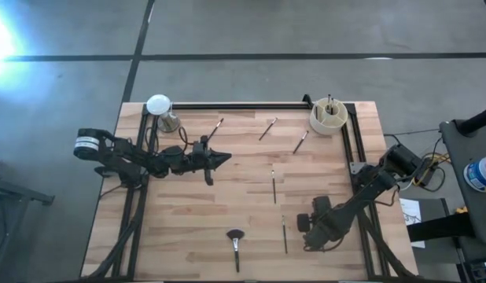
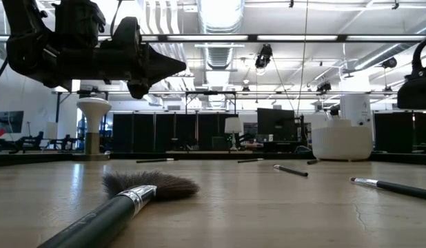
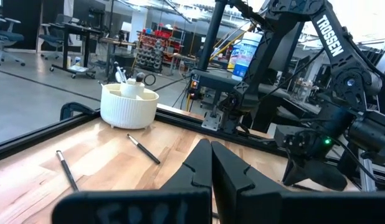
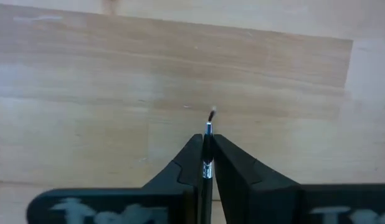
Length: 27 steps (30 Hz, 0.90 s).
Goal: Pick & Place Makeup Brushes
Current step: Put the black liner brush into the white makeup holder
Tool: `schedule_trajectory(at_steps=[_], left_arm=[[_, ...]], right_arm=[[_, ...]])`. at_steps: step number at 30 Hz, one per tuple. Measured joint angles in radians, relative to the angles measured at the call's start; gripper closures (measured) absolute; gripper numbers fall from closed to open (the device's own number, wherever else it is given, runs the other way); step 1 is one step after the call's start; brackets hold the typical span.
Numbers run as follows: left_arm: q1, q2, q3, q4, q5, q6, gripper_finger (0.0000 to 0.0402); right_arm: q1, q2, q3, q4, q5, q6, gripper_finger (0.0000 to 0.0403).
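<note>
Wood table (image 1: 188,228): light planks with brushes lying flat on them.
Thin brush (image 4: 207,152): sits between the right pincer's fingers, its long line running straight out past the tips, small tip forward, low over the bare wood.
Right pincer (image 4: 207,144): squeezed tight on the thin brush, one finger touching each side.
Right arm: bent low over the near right part of the table, pincer pointing down.
Fluffy brush (image 1: 235,244): near the front edge in the middle, fluffy head toward the far side, handle toward the front.
Middle brush (image 1: 274,185): lies front to back, well apart from the fluffy one.
Far brushes (image 1: 268,128): three lie slanted near the back rail.
White cup (image 1: 328,116): far right corner, brushes standing in it.
Left pincer (image 3: 210,163): squeezed tight, holding nothing.
Left arm: stretched out level above the left side, pointing toward the middle.
</note>
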Motion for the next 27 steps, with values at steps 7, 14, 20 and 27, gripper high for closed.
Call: schedule_trajectory(at_steps=[7, 14, 20, 27], left_arm=[[0.0, 0.0, 0.0, 0.0, 0.0, -0.001, 0.0402], [0.0, 0.0, 0.0, 0.001, 0.0, -0.001, 0.0402], [0.0, 0.0, 0.0, 0.004, 0.0, -0.001, 0.0402], [0.0, 0.0, 0.001, 0.006, 0.0, -0.001, 0.0402]], right_arm=[[-0.001, -0.013, 0.028, 0.028, 0.061, -0.062, 0.0382], [-0.002, -0.037, 0.064, -0.012, 0.172, -0.132, 0.0389], [-0.006, -0.071, 0.089, -0.02, 0.323, -0.196, 0.0389], [-0.043, -0.112, 0.116, -0.06, 0.533, -0.316, 0.0389]])
